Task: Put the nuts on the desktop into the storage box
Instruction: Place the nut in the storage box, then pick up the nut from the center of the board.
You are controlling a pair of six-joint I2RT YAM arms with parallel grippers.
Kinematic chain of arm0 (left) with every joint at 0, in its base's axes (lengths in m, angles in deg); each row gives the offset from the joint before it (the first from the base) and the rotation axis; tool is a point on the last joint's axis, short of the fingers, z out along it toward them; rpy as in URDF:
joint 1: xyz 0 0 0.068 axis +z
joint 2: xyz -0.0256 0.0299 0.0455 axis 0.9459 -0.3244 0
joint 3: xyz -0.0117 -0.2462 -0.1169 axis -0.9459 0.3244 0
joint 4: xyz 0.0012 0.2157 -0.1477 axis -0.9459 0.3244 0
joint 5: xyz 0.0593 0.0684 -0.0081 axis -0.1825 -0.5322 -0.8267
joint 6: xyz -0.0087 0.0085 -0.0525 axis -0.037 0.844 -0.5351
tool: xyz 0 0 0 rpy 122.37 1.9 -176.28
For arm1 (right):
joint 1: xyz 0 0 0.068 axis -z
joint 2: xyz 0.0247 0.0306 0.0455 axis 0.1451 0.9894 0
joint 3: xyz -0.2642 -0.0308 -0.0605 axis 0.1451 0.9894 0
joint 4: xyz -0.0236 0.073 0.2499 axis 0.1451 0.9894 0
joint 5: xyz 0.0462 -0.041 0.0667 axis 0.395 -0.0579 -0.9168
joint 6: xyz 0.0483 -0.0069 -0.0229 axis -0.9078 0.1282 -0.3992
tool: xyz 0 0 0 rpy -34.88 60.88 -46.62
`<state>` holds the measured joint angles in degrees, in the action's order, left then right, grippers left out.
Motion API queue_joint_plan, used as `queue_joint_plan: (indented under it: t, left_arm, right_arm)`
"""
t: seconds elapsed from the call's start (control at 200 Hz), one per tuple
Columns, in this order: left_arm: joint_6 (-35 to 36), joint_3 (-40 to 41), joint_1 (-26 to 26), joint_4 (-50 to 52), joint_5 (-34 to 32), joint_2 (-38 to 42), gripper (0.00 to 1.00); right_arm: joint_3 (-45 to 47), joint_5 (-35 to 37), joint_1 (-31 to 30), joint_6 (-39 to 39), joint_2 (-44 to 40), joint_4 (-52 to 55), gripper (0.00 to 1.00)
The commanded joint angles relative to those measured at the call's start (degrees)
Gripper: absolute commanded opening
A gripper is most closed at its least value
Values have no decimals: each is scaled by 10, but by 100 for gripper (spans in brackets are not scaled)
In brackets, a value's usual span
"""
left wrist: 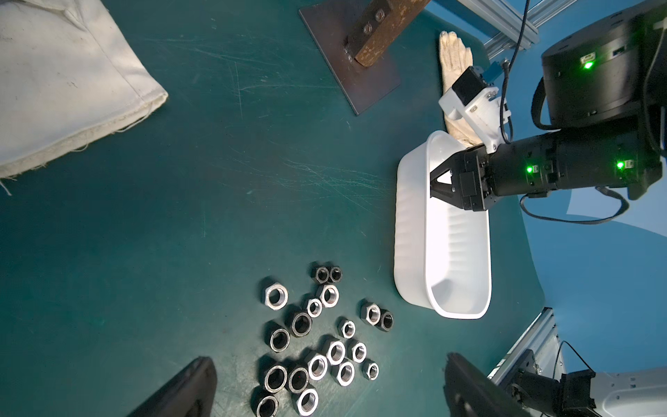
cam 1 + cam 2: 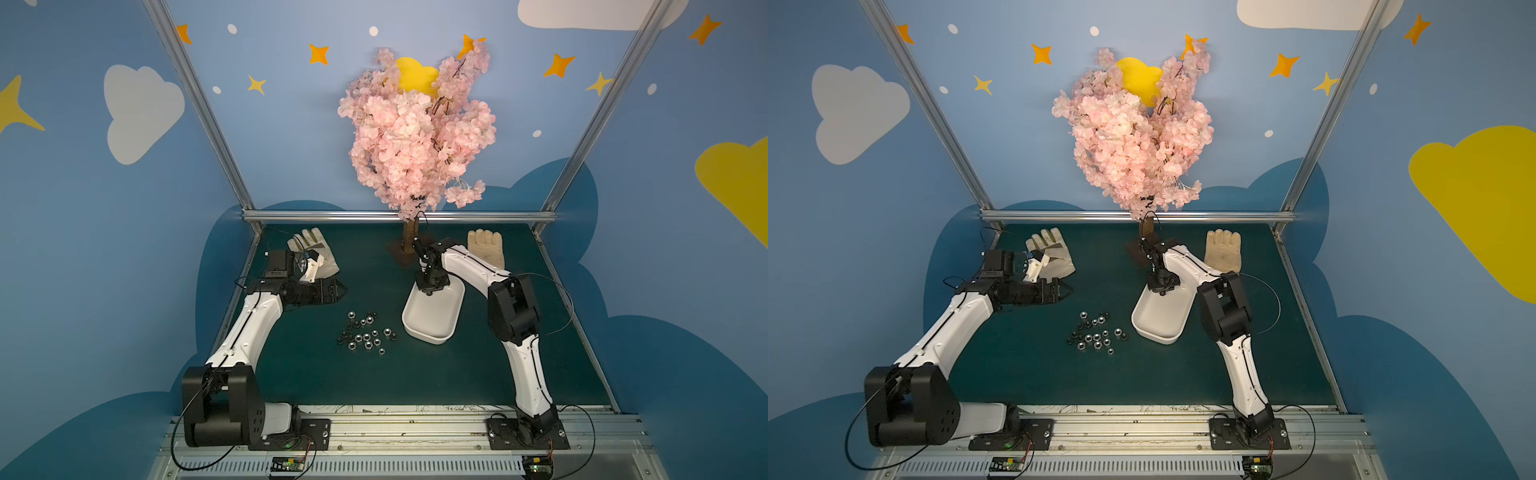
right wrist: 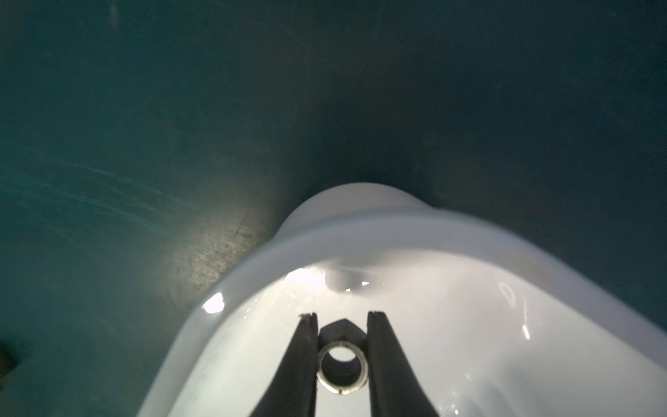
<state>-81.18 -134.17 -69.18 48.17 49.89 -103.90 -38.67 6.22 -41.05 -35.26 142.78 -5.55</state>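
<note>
Blue walls (image 2: 291,124) painted with white clouds (image 2: 141,112), yellow clouds (image 2: 735,174) and orange stars (image 2: 319,54) enclose the dark green table (image 2: 374,382). Aluminium posts (image 2: 199,104) rise from its far corners, and a rail (image 2: 332,216) runs along its far edge. A pink blossom tree (image 2: 415,137) stands mid-edge there.

A pink blossom tree (image 2: 415,137) stands at the back; a left glove (image 2: 326,264) and right glove (image 2: 485,245) lie flat either side, before blue cloud-painted walls (image 2: 83,216)
</note>
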Motion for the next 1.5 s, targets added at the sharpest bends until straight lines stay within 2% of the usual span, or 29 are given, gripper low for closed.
queue_joint_plan:
  t: [0.0, 0.19, 0.356, 0.496, 0.621, 0.736, 0.886, 1.082, 1.492]
  left_arm:
    - [12, 5, -1, 10, -2, 7, 100]
    - [9, 5, -1, 8, -11, 11, 100]
    - [5, 7, 0, 7, -20, 14, 100]
    - [-1, 8, 6, 6, -41, 19, 100]
    - [-18, 7, 23, 6, -65, 21, 100]
    - [-23, 11, 28, 1, -49, 17, 100]
    - [-23, 11, 28, 1, -35, 13, 100]
    - [-22, 14, 28, 1, -38, 17, 100]
    - [-26, 17, 29, -5, -63, 27, 100]
  right_arm:
    - [-23, 17, -1, 9, 0, 21, 29]
    - [-11, 37, -20, 25, -40, 9, 46]
    - [-2, 33, -47, 38, -79, 9, 48]
    - [13, 19, -102, 67, -116, -15, 51]
    - [10, -37, -135, 68, -122, -36, 51]
    - [-15, -62, -164, 69, -102, -48, 52]
    - [-81, -133, -183, 68, -36, -49, 53]
    - [-173, -167, -205, 72, 57, -24, 60]
    - [-222, -183, -233, 62, 142, -29, 62]
